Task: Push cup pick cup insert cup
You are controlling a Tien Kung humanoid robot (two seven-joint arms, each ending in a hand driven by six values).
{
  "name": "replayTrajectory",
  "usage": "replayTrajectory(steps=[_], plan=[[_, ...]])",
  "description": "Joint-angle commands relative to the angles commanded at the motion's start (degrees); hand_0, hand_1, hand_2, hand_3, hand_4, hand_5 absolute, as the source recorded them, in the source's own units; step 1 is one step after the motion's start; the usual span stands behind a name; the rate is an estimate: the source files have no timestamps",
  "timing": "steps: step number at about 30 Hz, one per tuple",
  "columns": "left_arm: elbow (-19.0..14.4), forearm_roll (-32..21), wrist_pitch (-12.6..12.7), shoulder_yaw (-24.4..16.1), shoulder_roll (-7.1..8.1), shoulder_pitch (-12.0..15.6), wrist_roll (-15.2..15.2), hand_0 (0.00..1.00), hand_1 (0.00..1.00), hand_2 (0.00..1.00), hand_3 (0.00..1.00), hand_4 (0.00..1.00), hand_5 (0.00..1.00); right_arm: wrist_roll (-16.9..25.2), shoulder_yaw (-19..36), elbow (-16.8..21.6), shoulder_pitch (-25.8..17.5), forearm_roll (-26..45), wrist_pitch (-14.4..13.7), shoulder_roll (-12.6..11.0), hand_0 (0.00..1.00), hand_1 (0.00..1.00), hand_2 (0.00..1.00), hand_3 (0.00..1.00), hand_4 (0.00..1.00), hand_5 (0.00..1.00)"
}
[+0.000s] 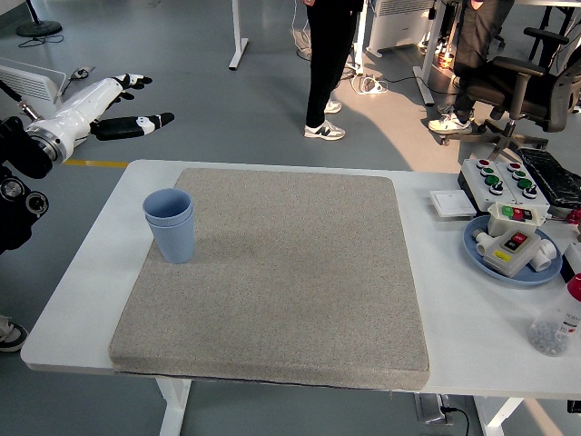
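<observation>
Two blue cups (170, 223) stand nested, one inside the other, upright on the left part of the grey mat (281, 272). My left hand (127, 104) is raised above and to the left of the table, well away from the cups. Its fingers are spread and it holds nothing. My right arm is out of view.
A blue plate (481, 256) with a button box, a panel of green and red buttons (508, 179) and a clear bottle (556, 320) are on the table's right side. People stand and sit beyond the far edge.
</observation>
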Motion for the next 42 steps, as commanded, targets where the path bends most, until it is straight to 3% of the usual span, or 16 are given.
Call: replayTrajectory(steps=[4, 5, 8, 11, 14, 17, 21, 26, 29, 34, 42], plan=[[-8.36, -9.33, 0.94, -9.30, 2.00, 8.48, 0.65, 0.768, 0.797, 0.833, 0.813, 0.686, 0.962, 0.11, 0.76, 0.00, 0.16, -0.59, -0.09, -0.01, 0.527, 0.546, 0.565, 0.579, 0.078, 0.770], [-10.01, -11.56, 1.09, -11.36, 2.38, 10.36, 0.52, 0.788, 0.826, 0.859, 0.820, 0.630, 0.998, 0.13, 0.88, 0.00, 0.20, -0.70, -0.09, -0.01, 0.527, 0.546, 0.565, 0.579, 0.078, 0.769], [-15.53, -19.01, 2.14, -17.01, 4.03, 17.33, -0.59, 0.788, 0.826, 0.859, 0.820, 0.630, 0.998, 0.18, 1.52, 0.00, 0.30, -1.13, -0.23, -0.03, 0.527, 0.546, 0.565, 0.579, 0.078, 0.769], [-19.99, -26.09, 3.49, -21.04, 4.22, 23.61, -2.46, 0.798, 0.843, 0.871, 0.815, 0.620, 0.998, 0.25, 2.42, 0.00, 0.30, -2.15, -0.24, -0.04, 0.527, 0.546, 0.565, 0.579, 0.078, 0.770], [-23.57, -33.08, 4.94, -25.27, 2.63, 29.82, -4.83, 0.798, 0.843, 0.871, 0.815, 0.620, 0.998, 0.31, 3.06, 0.00, 0.37, -2.80, -0.35, 0.00, 0.527, 0.546, 0.565, 0.579, 0.078, 0.770], [-26.14, -39.23, 5.39, -28.66, -0.12, 36.09, -6.63, 0.798, 0.843, 0.871, 0.815, 0.620, 0.998, 0.43, 3.38, 0.00, 0.41, -2.82, -0.51, 0.08, 0.527, 0.546, 0.565, 0.579, 0.078, 0.770], [-28.48, -39.57, 3.60, -32.62, -5.86, 43.76, -8.26, 0.826, 0.863, 0.884, 0.816, 0.617, 0.998, 0.51, 3.92, 0.00, 0.60, -3.22, -0.64, 0.14, 0.527, 0.546, 0.565, 0.579, 0.079, 0.770], [-30.67, -39.61, -0.20, -36.68, -12.78, 51.03, -9.36, 0.846, 0.867, 0.879, 0.813, 0.620, 0.998, 0.65, 4.67, 0.00, 0.89, -4.27, -0.65, 0.12, 0.527, 0.546, 0.565, 0.578, 0.078, 0.773], [-31.29, -39.07, -0.96, -38.13, -15.24, 53.51, -9.94, 0.846, 0.867, 0.879, 0.813, 0.620, 0.998, 0.75, 5.19, 0.00, 1.02, -5.08, -0.58, 0.04, 0.527, 0.546, 0.565, 0.578, 0.078, 0.773], [-30.95, -38.75, 0.06, -38.13, -17.11, 56.00, -11.05, 0.865, 0.880, 0.891, 0.821, 0.621, 0.998, 0.88, 5.79, 0.00, 1.38, -6.04, -0.56, -0.05, 0.527, 0.546, 0.565, 0.576, 0.078, 0.776], [-31.21, -39.29, 1.13, -37.48, -19.26, 57.66, -12.82, 0.866, 0.884, 0.893, 0.824, 0.621, 0.998, 0.98, 6.26, 0.00, 1.44, -6.72, -0.62, -0.11, 0.527, 0.546, 0.565, 0.576, 0.076, 0.771]])
